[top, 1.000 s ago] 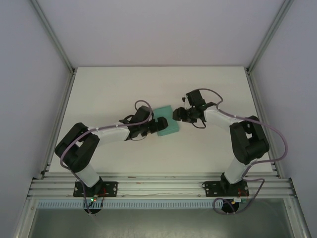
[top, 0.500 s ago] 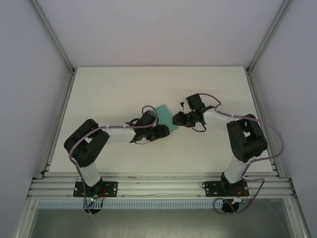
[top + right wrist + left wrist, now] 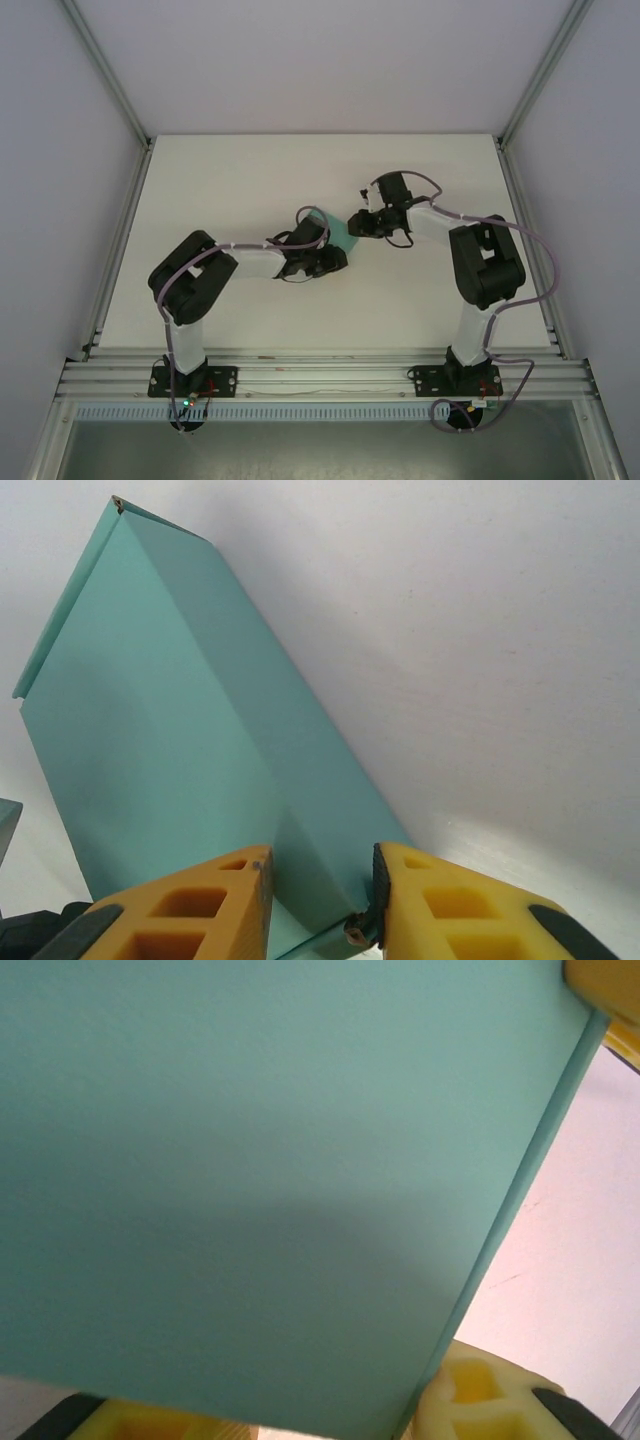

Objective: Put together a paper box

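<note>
where: teal-green thin-card paper box (image 3: 339, 232) mid white table (image 3: 220, 180), between both grippers
right gripper (image 3: 318, 865): yellow fingers clamped on box's narrow edge
left gripper (image 3: 328, 260): against box's near side; grip cannot tell

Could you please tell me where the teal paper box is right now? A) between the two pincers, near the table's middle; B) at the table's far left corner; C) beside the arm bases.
A: the top view shows the paper box between the left pincer and the right pincer.
</note>
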Motion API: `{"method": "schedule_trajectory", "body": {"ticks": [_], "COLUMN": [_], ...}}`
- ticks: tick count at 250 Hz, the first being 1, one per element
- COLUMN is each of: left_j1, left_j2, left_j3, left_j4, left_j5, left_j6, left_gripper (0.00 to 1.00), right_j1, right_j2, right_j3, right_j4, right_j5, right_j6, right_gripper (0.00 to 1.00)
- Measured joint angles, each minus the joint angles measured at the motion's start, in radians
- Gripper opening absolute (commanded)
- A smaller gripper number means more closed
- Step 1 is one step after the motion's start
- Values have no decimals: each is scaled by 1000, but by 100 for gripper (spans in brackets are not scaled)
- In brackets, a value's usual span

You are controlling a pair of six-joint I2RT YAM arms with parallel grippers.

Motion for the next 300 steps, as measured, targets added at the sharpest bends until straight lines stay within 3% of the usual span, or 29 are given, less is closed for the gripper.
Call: {"method": "schedule_trajectory", "body": {"ticks": [29, 59, 77, 115, 132, 168, 240, 274, 285, 294, 300], "left_j1": [0, 0, 0, -2, -2, 1, 4, 52, 84, 108, 127], "left_j2": [11, 13, 13, 2, -13, -72, -230, -297, -324, -346, -365], "left_j3": [10, 11, 12, 17, 14, -35, -95, -114, -123, -127, -127], "left_j4": [10, 21, 24, 47, 51, 47, -24, -63, -77, -92, -108], "left_j5": [0, -1, -5, -7, -24, -60, -135, -171, -191, -210, -229], "left_j6": [0, 0, 4, 13, 19, 35, 63, 84, 96, 106, 116], "left_gripper": [23, 25, 47, 73, 76, 99, 100, 100, 100, 100, 100], "right_j1": [-2, -5, -5, -6, -8, -14, -23, -22, -22, -22, -23], "right_j2": [0, -2, -2, -2, -2, -2, -3, -8, -14, -27, -40], "right_j3": [1, 6, 15, 30, 43, 75, 153, 154, 152, 145, 137], "right_j4": [4, 2, -8, -68, -93, -131, -150, -151, -151, -150, -149], "right_j5": [13, 25, 32, 69, 83, 98, 113, 121, 133, 147, 157], "right_j6": [-13, -21, -24, -26, -27, -28, -28, -34, -35, -40, -39], "right_gripper": [30, 32, 37, 48, 50, 55, 63, 69, 82, 98, 100]}}
